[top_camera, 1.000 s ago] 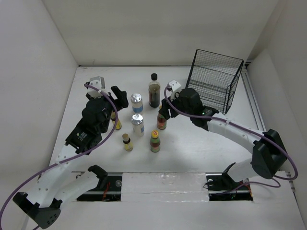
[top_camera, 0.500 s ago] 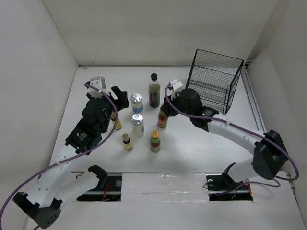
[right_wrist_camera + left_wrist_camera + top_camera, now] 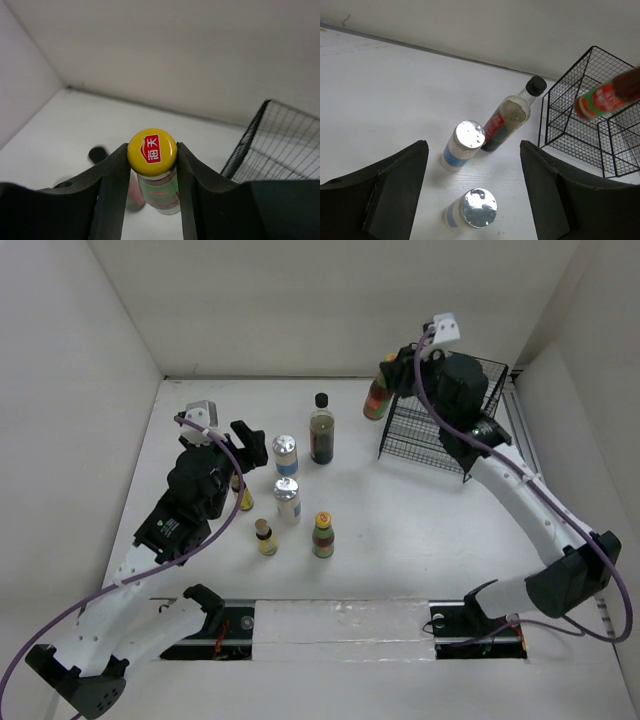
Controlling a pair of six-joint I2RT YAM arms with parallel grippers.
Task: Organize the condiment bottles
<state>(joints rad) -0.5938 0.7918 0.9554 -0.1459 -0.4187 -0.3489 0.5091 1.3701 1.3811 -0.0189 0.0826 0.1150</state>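
The right gripper (image 3: 388, 375) is closed on a brown bottle (image 3: 377, 399), its fingers (image 3: 116, 180) pinching the neck just under the yellow cap. The bottle hangs in the air, well above the table (image 3: 400, 530), at the upper left corner of the wire basket (image 3: 440, 445). Its long axis is close to upright, cap up toward the gripper and base down. In the right wrist view the cap faces the camera and the body runs straight away from it.

The left gripper (image 3: 473, 146) is open with nothing between its fingers, high over the left side of the table. The other bottles stand upright on the table: a tall dark bottle (image 3: 321, 430), two silver-capped bottles (image 3: 285, 453) (image 3: 288, 498), a second brown bottle (image 3: 323, 535) and two tiny yellow bottles (image 3: 265, 537) (image 3: 243, 498).
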